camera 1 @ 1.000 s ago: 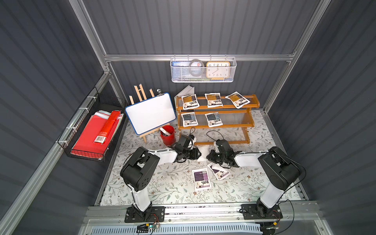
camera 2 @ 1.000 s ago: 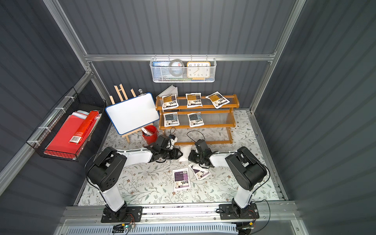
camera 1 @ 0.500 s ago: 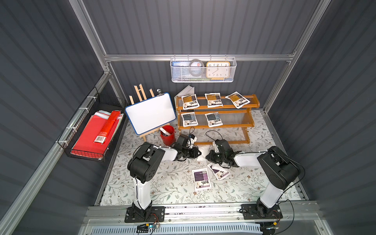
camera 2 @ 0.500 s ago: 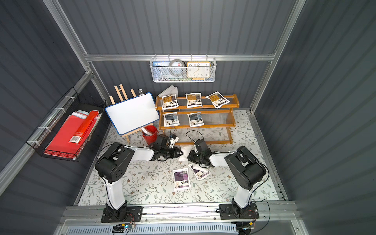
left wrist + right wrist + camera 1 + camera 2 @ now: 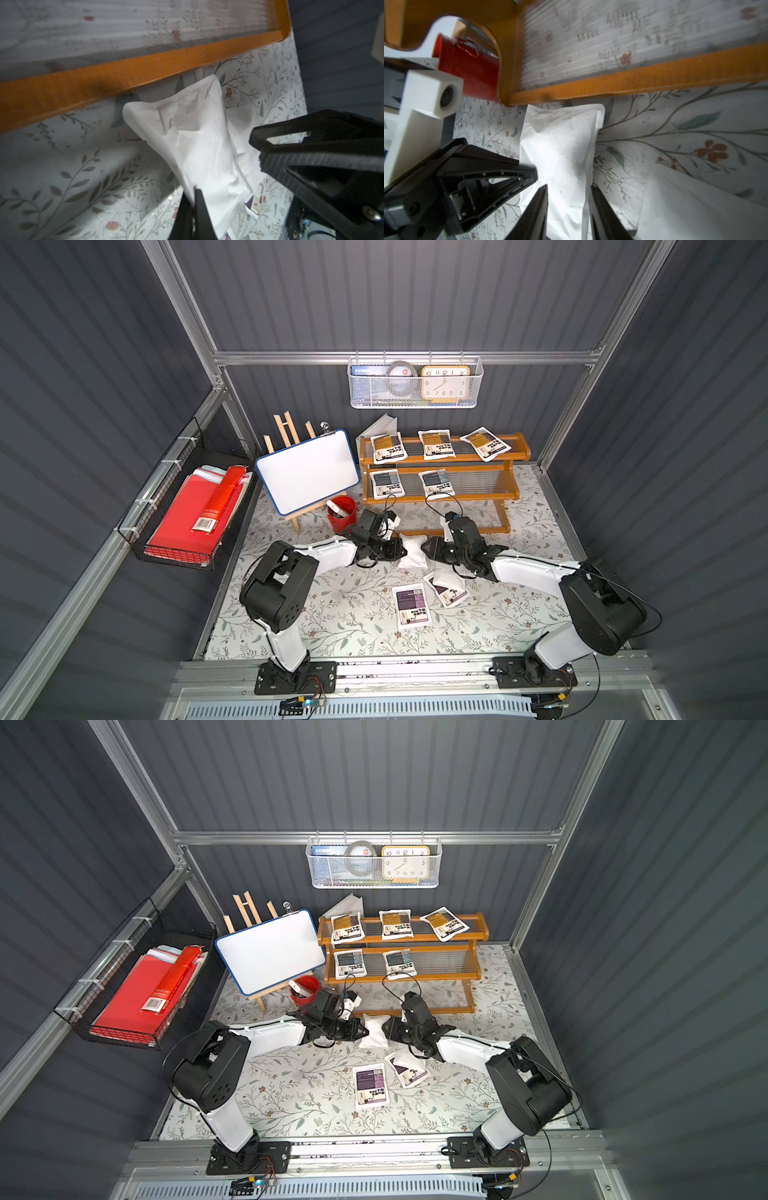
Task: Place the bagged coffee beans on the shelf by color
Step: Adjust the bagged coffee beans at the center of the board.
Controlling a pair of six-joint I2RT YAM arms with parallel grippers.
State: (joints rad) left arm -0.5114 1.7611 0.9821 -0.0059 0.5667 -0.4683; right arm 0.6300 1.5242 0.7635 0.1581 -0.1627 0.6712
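A white coffee pouch (image 5: 411, 551) (image 5: 374, 1031), plain back up, is held between my two grippers just in front of the shelf (image 5: 515, 456). My left gripper (image 5: 194, 190) is shut on one edge of this pouch (image 5: 187, 133). My right gripper (image 5: 568, 187) is open, its fingers on either side of the pouch's (image 5: 560, 145) other end. Three amber-label pouches (image 5: 435, 443) lie on the shelf's top tier and two blue-grey ones (image 5: 435, 484) on the middle tier. A purple-label pouch (image 5: 411, 605) lies on the table, another (image 5: 451, 593) partly under a white pouch.
A red cup (image 5: 343, 514) stands left of the shelf, next to a whiteboard on an easel (image 5: 307, 475). A black wire basket with red folders (image 5: 191, 510) hangs on the left wall. A white mesh basket with a clock (image 5: 415, 383) hangs above the shelf.
My left gripper has shut on the white pouch's edge and its arm has shifted. My right gripper's jaws have opened around the pouch.
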